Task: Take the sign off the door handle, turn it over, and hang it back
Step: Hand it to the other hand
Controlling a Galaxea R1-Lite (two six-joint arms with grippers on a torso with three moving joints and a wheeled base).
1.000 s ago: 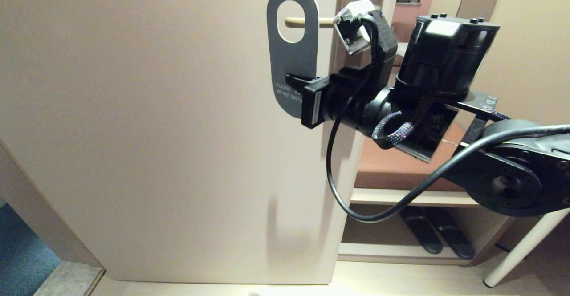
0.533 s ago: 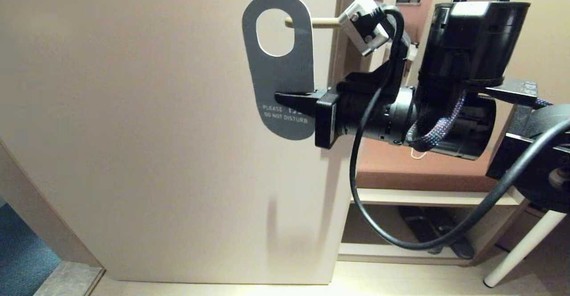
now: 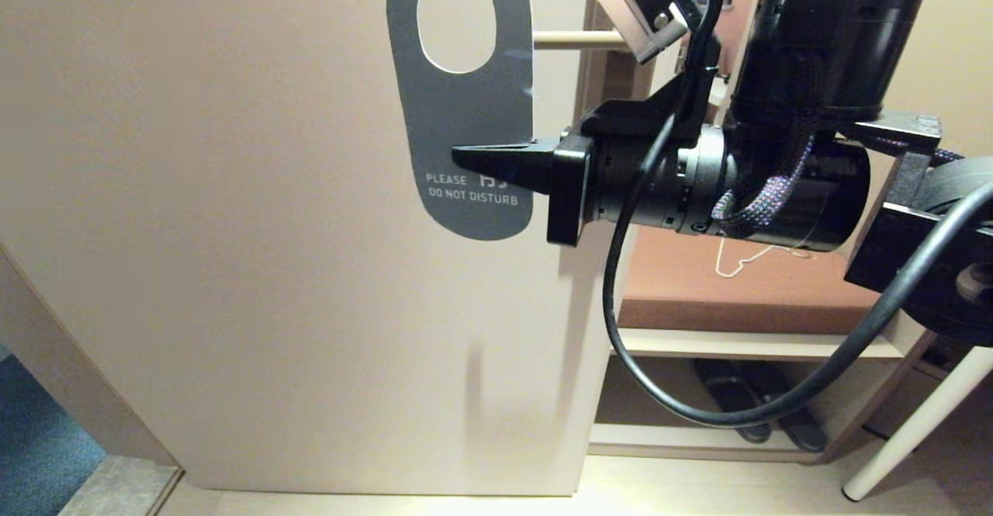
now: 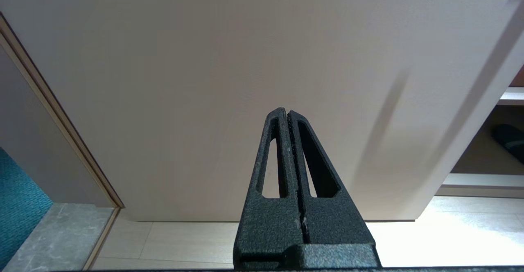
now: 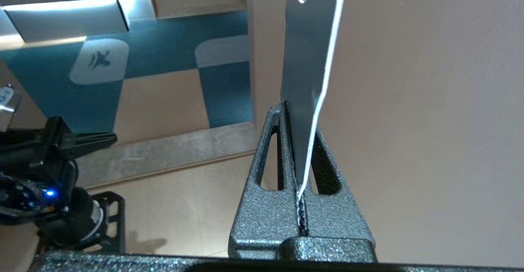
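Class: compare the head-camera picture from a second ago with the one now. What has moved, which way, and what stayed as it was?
The right gripper, shut on the sign throughout, has drawn it to the robot's left and a little upward. A second ago the door handle passed through the sign's oval hole; now the hole is clear of the handle's end. The grey-blue "do not disturb" face still faces the camera. The door has not moved, and the left gripper is shut and empty.

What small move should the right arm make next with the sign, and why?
Probably roll the wrist to turn the sign over. The right gripper is shut on its lower part, the oval hole is clear of the door handle, and the grey "DO NOT DISTURB" face is towards the head camera. The left gripper is shut, low by the door.
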